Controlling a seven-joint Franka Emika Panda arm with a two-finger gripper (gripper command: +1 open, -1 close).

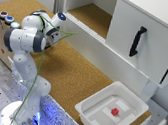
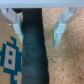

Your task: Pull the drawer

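White sliding door with black handle [image 1: 137,41]; white tray [image 1: 91,112] holds a red block [image 1: 114,111].

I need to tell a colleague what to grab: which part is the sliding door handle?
Find the white cabinet at the exterior view's upper right. On its big sliding door sits the handle, a short upright bar, the only black thing on that white panel.

White Panda arm [image 1: 26,59] at the exterior frame's left, rising from its base at lower left, folded at the elbow, wrist reaching toward upper centre. End effector [image 2: 37,27] seen in the wrist view: two pale fingers [image 2: 59,29] spread apart, gripping nothing.
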